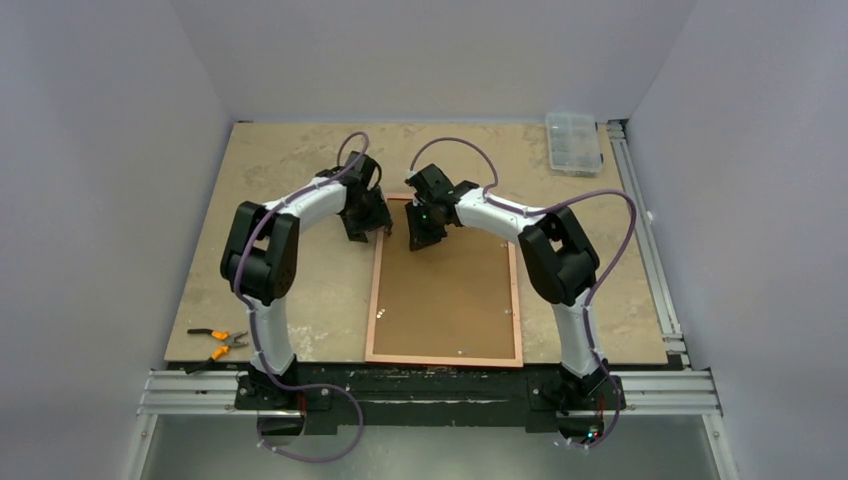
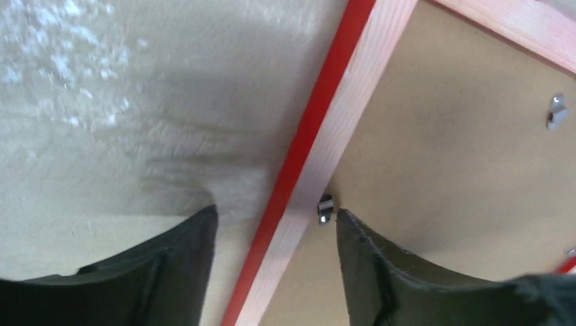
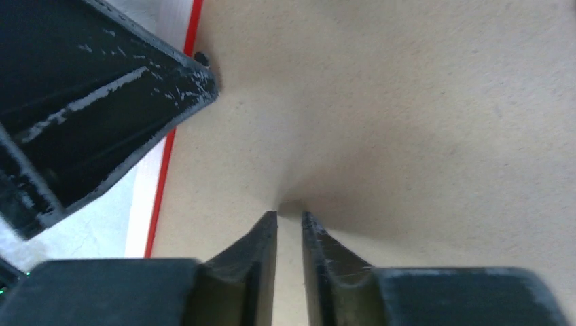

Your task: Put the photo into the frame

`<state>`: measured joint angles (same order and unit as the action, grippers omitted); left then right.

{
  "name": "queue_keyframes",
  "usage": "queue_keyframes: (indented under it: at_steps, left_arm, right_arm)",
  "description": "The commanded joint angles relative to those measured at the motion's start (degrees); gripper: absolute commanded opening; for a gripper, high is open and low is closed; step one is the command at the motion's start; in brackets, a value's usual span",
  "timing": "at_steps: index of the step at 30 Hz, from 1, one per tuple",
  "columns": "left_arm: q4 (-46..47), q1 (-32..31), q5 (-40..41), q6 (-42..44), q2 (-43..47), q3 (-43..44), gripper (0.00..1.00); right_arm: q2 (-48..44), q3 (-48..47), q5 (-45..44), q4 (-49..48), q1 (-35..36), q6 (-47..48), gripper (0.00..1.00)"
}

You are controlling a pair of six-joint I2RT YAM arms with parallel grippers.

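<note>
The frame (image 1: 374, 300) lies face down on the table, its pale wooden rail (image 2: 353, 81) red along the outer edge. A brown backing board (image 1: 450, 295) fills it. The photo is hidden. My left gripper (image 1: 362, 232) is open over the frame's far left corner. Its jaws (image 2: 276, 210) straddle the left rail beside a small metal clip (image 2: 326, 208), with nothing held. My right gripper (image 1: 420, 240) stands just inside the far edge. Its tips (image 3: 289, 214) are down on the board (image 3: 407, 102), all but shut, with a thin slit and nothing between them.
A clear plastic parts box (image 1: 573, 142) stands at the table's far right corner. Orange-handled pliers (image 1: 218, 342) lie at the near left edge. A second clip (image 2: 557, 112) sits just inside the frame's far rail. The left gripper's finger (image 3: 102, 102) is close to the right gripper.
</note>
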<state>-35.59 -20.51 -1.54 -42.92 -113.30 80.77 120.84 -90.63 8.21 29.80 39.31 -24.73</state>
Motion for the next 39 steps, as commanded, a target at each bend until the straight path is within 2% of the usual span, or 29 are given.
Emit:
queue_keyframes:
  at_steps: [1, 2, 4, 8, 11, 14, 20, 22, 23, 24, 26, 30, 34, 39]
  left_arm:
    - [2.62, 1.66, -5.36, -1.10, 7.56, -5.56, 0.70]
    - [3.78, 1.98, -6.68, -1.26, 9.75, -7.29, 0.73]
    - [5.01, 2.42, -8.68, -1.05, 13.23, -10.55, 0.74]
    - [0.03, 2.20, -7.28, 0.41, 18.13, -14.21, 0.75]
    - [-0.22, 1.27, -6.06, 0.21, 22.39, -19.82, 0.73]
    - [-1.04, -1.64, -3.71, 0.25, 25.03, -23.65, 0.70]
    - [-2.88, -10.41, 2.98, 0.61, 23.35, -25.17, 0.61]
    - [-2.63, -10.83, 3.26, 0.68, 22.04, -25.22, 0.53]
    - [-2.41, -10.79, 3.58, 0.83, 21.64, -25.12, 0.44]
    - [-2.40, -10.76, 3.87, 1.24, 21.43, -24.67, 0.33]
    - [-2.66, -10.81, 4.78, 2.31, 20.65, -23.13, 0.19]
    - [-5.62, -10.70, 6.81, 7.15, 16.69, -15.62, 0.00]
    - [-10.49, -10.21, 11.11, 14.38, 10.78, -6.11, 0.00]
    - [-12.22, -5.91, 7.01, 19.60, 3.87, 2.39, 0.00]
  right_arm:
    - [-3.54, 3.24, 3.54, 2.38, 0.36, 1.09, 0.29]
    - [-4.88, 3.86, 4.09, 1.91, 0.06, 0.84, 0.39]
    - [-7.78, 6.19, 5.82, 0.09, -1.27, 0.02, 0.50]
    - [-14.09, 13.54, 13.33, -5.64, -5.65, -2.98, 0.63]
    - [-18.65, 19.10, 17.01, -9.03, -9.48, -5.08, 0.66]
    - [-21.92, 21.77, 17.15, -8.48, -12.19, -4.73, 0.68]
    - [-26.50, 26.08, 19.30, -6.64, -17.53, -3.37, 0.69]
    - [-27.69, 26.50, 19.36, -5.84, -18.75, -2.72, 0.69]
    - [-28.34, 26.55, 19.16, -5.28, -19.15, -2.35, 0.69]
    - [-28.80, 26.56, 18.85, -4.71, -19.73, -2.15, 0.70]
    - [-29.89, 26.71, 18.73, -4.11, -20.76, -1.76, 0.69]
    - [-31.60, 26.91, 18.63, -3.17, -22.49, -1.08, 0.69]
    - [-32.53, 27.16, 18.21, -2.19, -23.70, 0.00, 0.69]
    - [-33.10, 28.07, 17.61, -1.69, -24.48, 0.83, 0.69]
